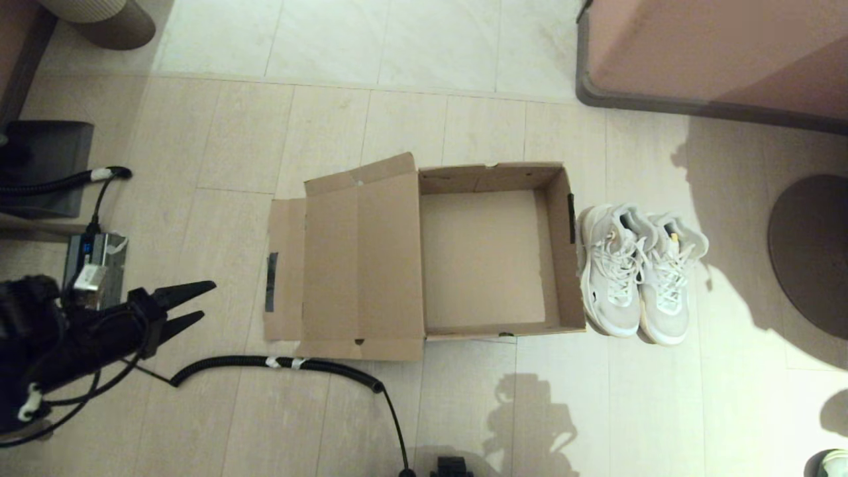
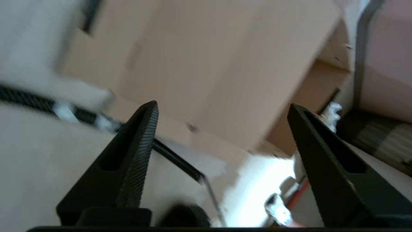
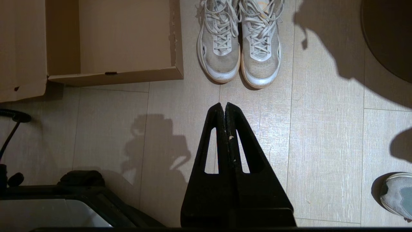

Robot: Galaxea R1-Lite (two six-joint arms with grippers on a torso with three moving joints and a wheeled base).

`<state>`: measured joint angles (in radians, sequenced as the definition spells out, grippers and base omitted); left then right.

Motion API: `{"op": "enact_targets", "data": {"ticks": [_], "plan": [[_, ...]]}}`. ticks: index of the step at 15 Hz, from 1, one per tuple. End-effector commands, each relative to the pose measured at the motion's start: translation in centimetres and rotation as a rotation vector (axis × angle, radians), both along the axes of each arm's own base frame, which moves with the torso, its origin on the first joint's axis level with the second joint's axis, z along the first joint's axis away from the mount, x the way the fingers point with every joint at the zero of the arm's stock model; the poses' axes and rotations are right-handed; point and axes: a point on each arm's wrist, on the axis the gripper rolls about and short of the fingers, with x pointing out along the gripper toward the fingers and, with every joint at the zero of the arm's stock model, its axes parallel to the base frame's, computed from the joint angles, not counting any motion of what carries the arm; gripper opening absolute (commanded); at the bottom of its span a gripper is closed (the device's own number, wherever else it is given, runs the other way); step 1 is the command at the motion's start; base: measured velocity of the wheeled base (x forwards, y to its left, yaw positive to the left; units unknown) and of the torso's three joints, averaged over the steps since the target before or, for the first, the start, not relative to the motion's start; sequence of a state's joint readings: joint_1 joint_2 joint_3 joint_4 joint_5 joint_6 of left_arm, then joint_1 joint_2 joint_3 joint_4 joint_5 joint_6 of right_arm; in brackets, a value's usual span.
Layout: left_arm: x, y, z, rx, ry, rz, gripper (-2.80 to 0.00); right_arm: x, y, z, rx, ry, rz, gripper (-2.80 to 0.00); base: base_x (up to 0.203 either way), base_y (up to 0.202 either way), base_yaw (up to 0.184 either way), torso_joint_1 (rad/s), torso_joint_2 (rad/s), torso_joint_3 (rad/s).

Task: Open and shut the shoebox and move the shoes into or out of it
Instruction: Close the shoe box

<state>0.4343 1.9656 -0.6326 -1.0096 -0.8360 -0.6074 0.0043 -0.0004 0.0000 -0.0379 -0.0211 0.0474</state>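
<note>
The brown cardboard shoebox stands open on the floor, and its inside is bare. Its lid lies folded flat to the left, with a dark tape strip on the outer flap. The white lace-up shoes sit side by side on the floor against the box's right wall. My left gripper hovers left of the lid, open and holding nothing. In the left wrist view the left gripper points at the lid. My right gripper is shut and empty, just short of the shoes and right of the shoebox.
A black corrugated cable runs along the floor in front of the lid. A grey device sits at the left, a pink cabinet at the back right, and a dark round base at the right. A grey shoe toe shows nearby.
</note>
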Motion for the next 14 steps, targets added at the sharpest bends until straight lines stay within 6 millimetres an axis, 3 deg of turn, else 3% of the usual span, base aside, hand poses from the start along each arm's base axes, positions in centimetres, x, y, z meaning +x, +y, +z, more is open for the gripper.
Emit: {"op": "enact_targets", "data": {"ticks": [1, 4, 6, 10, 14], "plan": [[2.5, 1.4, -5.6, -0.024, 0.040, -0.001, 0.00, 0.1, 0.0, -0.4, 0.000, 0.015, 0.000, -2.80, 0.000, 0.000, 0.000, 0.000, 0.00, 0.000], [6.0, 2.4, -8.5, 0.009, -0.032, -0.022, 0.00, 0.1, 0.0, -0.4, 0.000, 0.015, 0.000, -2.80, 0.000, 0.000, 0.000, 0.000, 0.00, 0.000], [8.3, 2.0, -9.8, 0.026, -0.066, -0.054, 0.00, 0.1, 0.0, -0.4, 0.000, 0.015, 0.000, -2.80, 0.000, 0.000, 0.000, 0.000, 0.00, 0.000], [11.7, 0.5, -10.8, 0.054, -0.131, -0.108, 0.00, 0.1, 0.0, -0.4, 0.000, 0.015, 0.000, -2.80, 0.000, 0.000, 0.000, 0.000, 0.00, 0.000], [13.2, 0.5, -11.1, 0.073, -0.170, -0.107, 0.00, 0.1, 0.0, -0.4, 0.000, 0.015, 0.000, -2.80, 0.000, 0.000, 0.000, 0.000, 0.00, 0.000]]}}
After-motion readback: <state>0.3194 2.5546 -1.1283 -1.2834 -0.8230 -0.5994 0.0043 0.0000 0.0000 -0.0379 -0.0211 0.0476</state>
